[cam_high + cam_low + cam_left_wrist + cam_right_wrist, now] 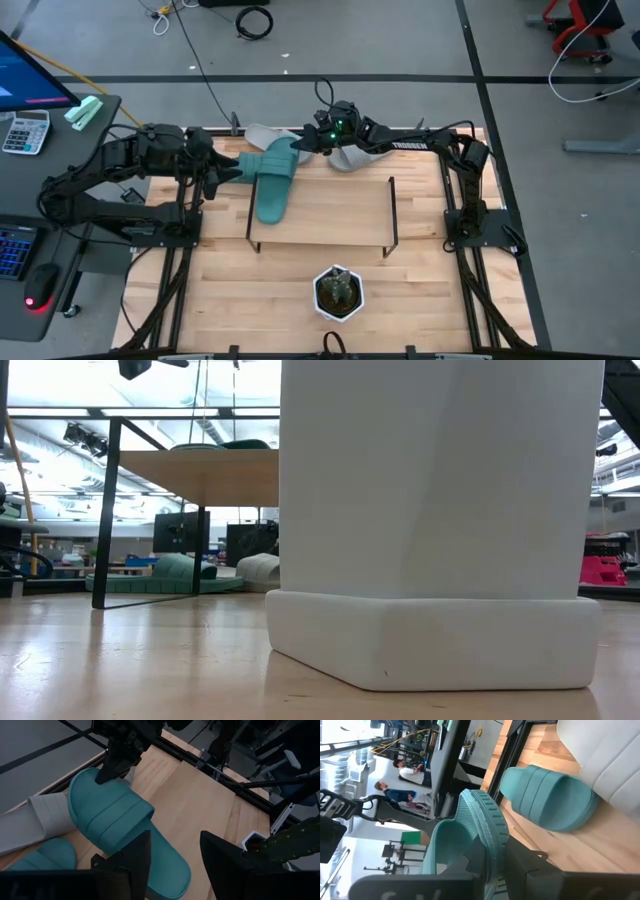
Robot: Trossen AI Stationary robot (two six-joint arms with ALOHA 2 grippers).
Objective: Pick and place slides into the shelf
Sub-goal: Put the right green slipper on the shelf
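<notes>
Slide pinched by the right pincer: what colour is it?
Teal-green. The slide, gripped at its rim by the right pincer, shows best in the left wrist view.

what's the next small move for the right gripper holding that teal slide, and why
Probably open the right gripper and let go. It pinches the toe edge of the teal slide, which already lies on the shelf at its left end, toe overhanging the back edge. The left gripper waits open beside it.
</notes>
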